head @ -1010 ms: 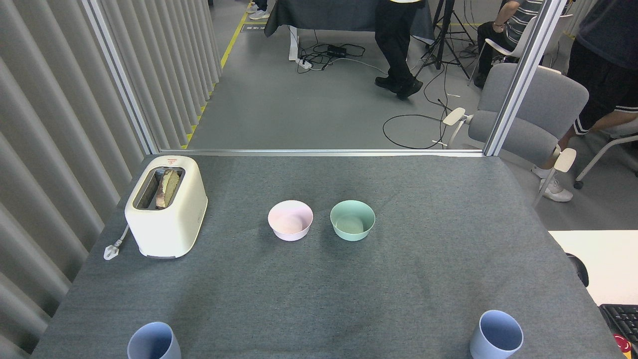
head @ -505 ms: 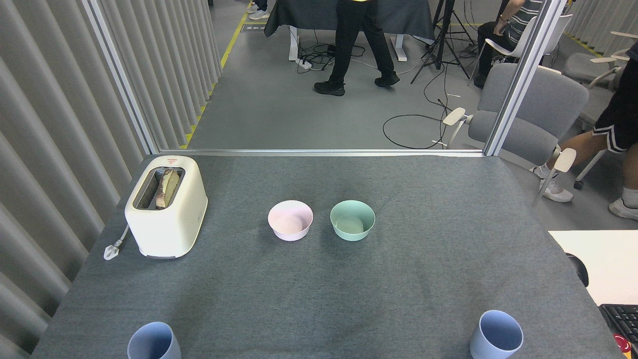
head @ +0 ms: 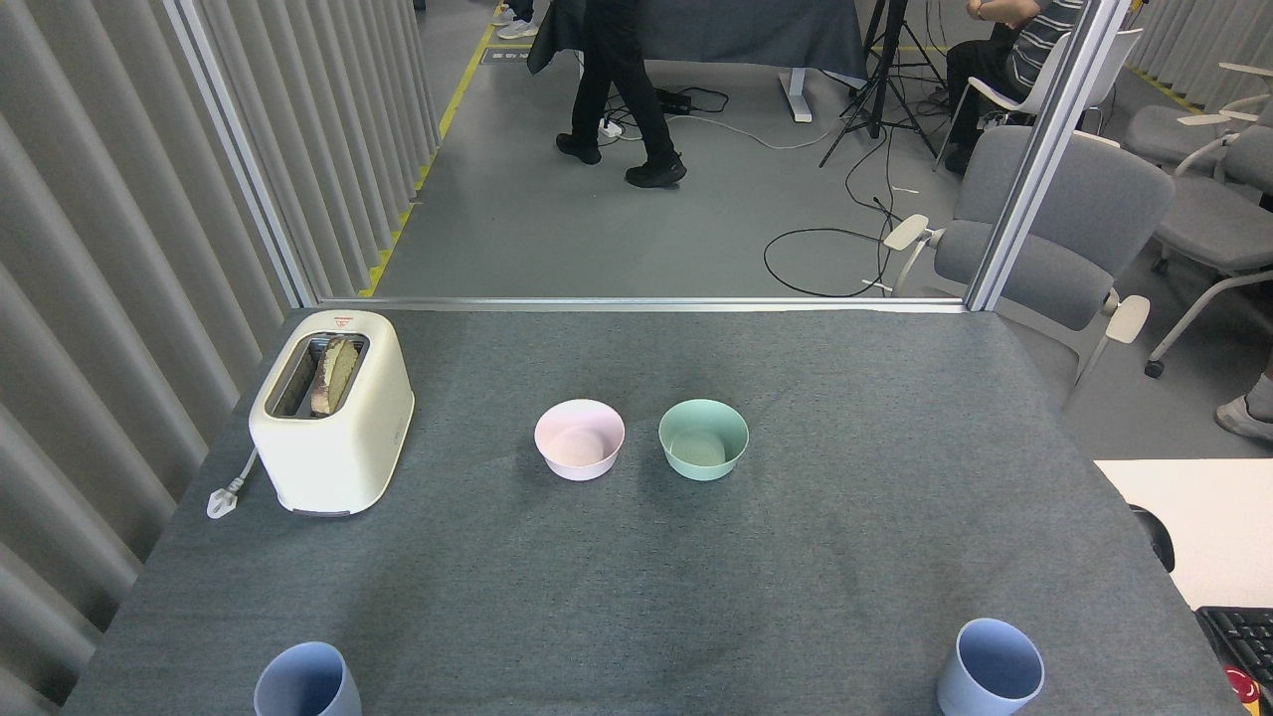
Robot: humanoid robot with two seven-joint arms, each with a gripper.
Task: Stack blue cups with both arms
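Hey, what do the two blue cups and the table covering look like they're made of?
The blue cups look like matte plastic, maybe a wheat-straw or melamine type: even pale colour, thin rims, no glare. The table covering looks like grey felt or low-pile carpet, going by its speckled, fuzzy weave.

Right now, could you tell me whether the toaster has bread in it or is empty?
Loaded. The toaster shows a slice of bread standing in its top slot.
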